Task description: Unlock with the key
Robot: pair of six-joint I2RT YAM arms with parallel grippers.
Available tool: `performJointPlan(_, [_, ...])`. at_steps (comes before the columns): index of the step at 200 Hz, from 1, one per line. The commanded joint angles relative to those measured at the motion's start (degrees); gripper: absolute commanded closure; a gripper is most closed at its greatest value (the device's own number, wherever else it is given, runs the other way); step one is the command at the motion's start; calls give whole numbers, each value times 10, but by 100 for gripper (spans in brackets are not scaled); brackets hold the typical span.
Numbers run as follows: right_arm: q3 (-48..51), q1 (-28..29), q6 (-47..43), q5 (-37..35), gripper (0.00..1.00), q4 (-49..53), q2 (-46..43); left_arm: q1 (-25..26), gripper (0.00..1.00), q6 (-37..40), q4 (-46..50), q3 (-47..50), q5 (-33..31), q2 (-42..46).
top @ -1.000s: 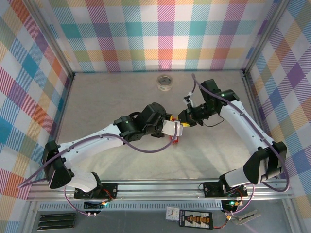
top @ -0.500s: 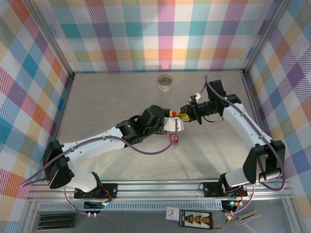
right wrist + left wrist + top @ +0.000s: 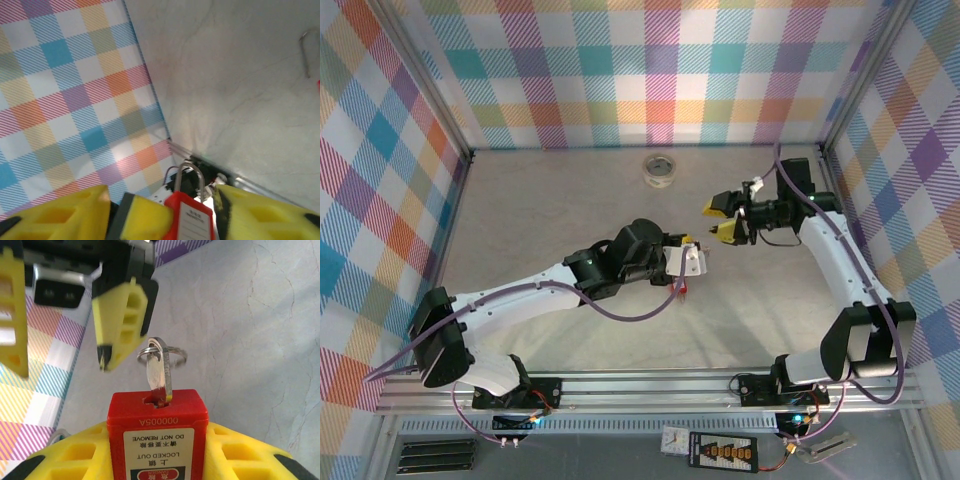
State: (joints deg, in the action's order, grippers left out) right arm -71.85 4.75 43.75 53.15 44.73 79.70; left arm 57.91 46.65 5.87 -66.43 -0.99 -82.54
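My left tool (image 3: 690, 258) grips the red padlock (image 3: 157, 422), the seated key (image 3: 160, 371) pointing toward my right tool (image 3: 719, 220). That one hangs open, near the key.

Grey marbled bench (image 3: 540, 210), and not much lying on it. Up near the back edge, a small tape roll (image 3: 660, 170) sits flat. Out in the middle, a little red padlock (image 3: 682, 291) lies well apart from it.

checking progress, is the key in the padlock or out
In: the key has its blade sunk into the slot of the red padlock, ring sticking out. The right gripper is open, clear of it.
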Motion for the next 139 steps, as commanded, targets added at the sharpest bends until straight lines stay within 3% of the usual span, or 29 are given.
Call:
performJointPlan(1, [-22,-21,-82,-58,35,48,-35,-22,100,-55,-24,-2,22,6])
performJointPlan(33, [70,-21,-91,-151,23,-58,-141,-73,100,-203,-2,-55,83,5])
performJointPlan(65, [178,-8,-63,-171,22,-199,-255,-99,100,-363,29,-131,92,-15])
performJointPlan(83, [226,47,-60,-188,22,-261,-284,-108,100,-447,30,-156,92,-26])
performJointPlan(99, [242,112,-84,-245,22,-286,-292,-111,100,-504,23,-168,86,-32])
performJointPlan(122, [261,188,-108,-310,24,-349,-293,-110,100,-565,22,-181,86,-40])
performJointPlan(139, [264,213,-123,-350,26,-380,-286,-109,100,-590,31,-187,79,-43])
